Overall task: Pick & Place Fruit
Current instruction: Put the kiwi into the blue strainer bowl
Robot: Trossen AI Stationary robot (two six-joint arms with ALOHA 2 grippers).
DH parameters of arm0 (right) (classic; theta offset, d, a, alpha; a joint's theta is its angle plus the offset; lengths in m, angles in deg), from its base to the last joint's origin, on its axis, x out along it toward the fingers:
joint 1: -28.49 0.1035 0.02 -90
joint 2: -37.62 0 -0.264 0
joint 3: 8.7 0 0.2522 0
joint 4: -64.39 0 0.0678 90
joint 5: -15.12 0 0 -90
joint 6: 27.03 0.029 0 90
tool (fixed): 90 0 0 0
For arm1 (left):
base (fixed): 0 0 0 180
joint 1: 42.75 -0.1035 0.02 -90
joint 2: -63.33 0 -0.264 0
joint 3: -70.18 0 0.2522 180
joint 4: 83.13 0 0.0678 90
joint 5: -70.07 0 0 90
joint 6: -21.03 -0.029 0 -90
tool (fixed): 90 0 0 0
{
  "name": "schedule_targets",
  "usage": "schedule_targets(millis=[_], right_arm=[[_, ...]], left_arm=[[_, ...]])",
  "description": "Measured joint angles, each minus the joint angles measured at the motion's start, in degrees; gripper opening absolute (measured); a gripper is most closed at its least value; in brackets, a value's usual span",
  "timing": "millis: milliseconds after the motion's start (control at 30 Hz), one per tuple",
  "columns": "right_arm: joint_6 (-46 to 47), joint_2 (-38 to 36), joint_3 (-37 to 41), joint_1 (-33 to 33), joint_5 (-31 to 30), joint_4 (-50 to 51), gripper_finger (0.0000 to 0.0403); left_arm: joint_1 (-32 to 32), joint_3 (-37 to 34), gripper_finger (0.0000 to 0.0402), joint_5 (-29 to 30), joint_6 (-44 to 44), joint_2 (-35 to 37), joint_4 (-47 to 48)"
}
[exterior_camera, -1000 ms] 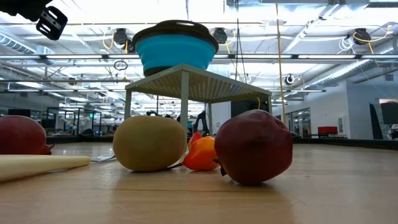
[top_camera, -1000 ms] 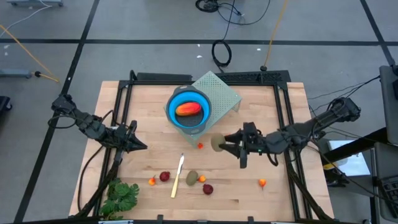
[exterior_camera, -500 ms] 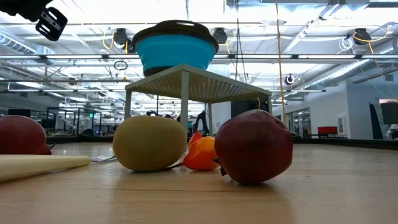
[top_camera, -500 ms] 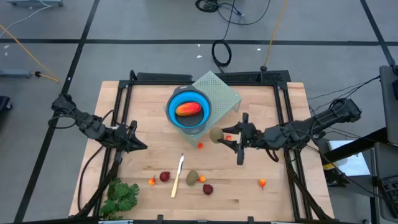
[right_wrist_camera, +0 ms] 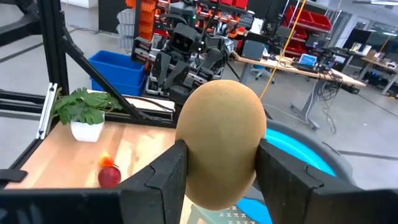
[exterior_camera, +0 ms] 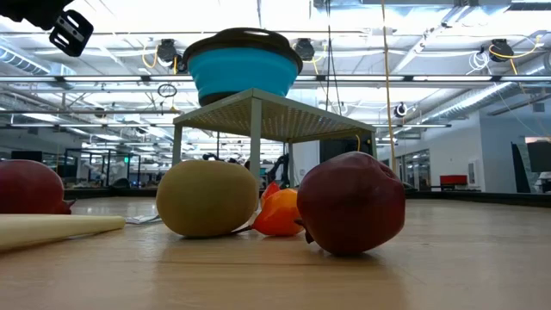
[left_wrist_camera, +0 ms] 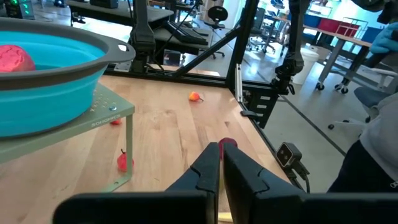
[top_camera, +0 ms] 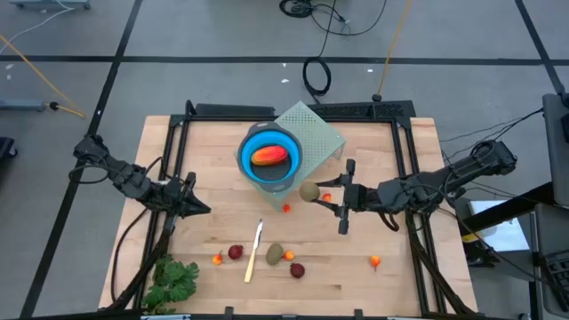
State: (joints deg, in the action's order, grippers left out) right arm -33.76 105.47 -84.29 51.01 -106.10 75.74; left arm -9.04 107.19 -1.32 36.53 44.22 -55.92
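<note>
The right gripper (top_camera: pixel 322 197) has a brown-green oval fruit (top_camera: pixel 308 192) pinched between its two dark fingers (right_wrist_camera: pixel 158 180), which press on either side of it, and it hangs just beside the lower rim of the blue bowl (top_camera: pixel 250 165), above the wooden table (top_camera: pixel 391 284). In the right wrist view that oval (right_wrist_camera: pixel 222 140) is smooth, matte and egg-shaped, a tan-olive colour, bulging out past both finger pads, with the bowl's bright blue wall (right_wrist_camera: pixel 301 146) right behind it. The bowl looks like soft moulded plastic with a grey rim and sits on a pale perforated stand (top_camera: pixel 318 133) with thin legs; an orange-red oblong fruit (top_camera: pixel 268 156) lies inside it. The left gripper (top_camera: pixel 201 207) waits over the left part of the table, its fingers (left_wrist_camera: pixel 208 171) pressed together on nothing. More fruit lies loose on the pale planks near the front edge: a second brown-green oval (top_camera: pixel 275 254), two dark red balls (top_camera: pixel 235 252) and (top_camera: pixel 297 269), and tiny orange bits, one (top_camera: pixel 375 260) well off to the right. A thin cream-handled knife (top_camera: pixel 254 252) and a leafy green bunch (top_camera: pixel 171 281) lie there too.
</note>
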Motion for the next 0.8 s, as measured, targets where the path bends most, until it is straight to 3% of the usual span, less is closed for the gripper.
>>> schedule_targets(millis=[267,500,800], right_arm=[[0.0,0.0,0.0,0.0,0.0,0.0,0.0164],[-0.1,0.0,0.0,0.0,0.1,0.0,0.0164],[3.0,0.0,0.0,0.1,12.3,0.7,0.0164]], left_arm=[[0.0,0.0,0.0002,0.0,0.0,0.0,0.0],[0.0,0.0,0.0019,0.0,0.0,0.0,0.0],[0.0,0.0,0.0002,0.0,0.0,0.0,0.0]])
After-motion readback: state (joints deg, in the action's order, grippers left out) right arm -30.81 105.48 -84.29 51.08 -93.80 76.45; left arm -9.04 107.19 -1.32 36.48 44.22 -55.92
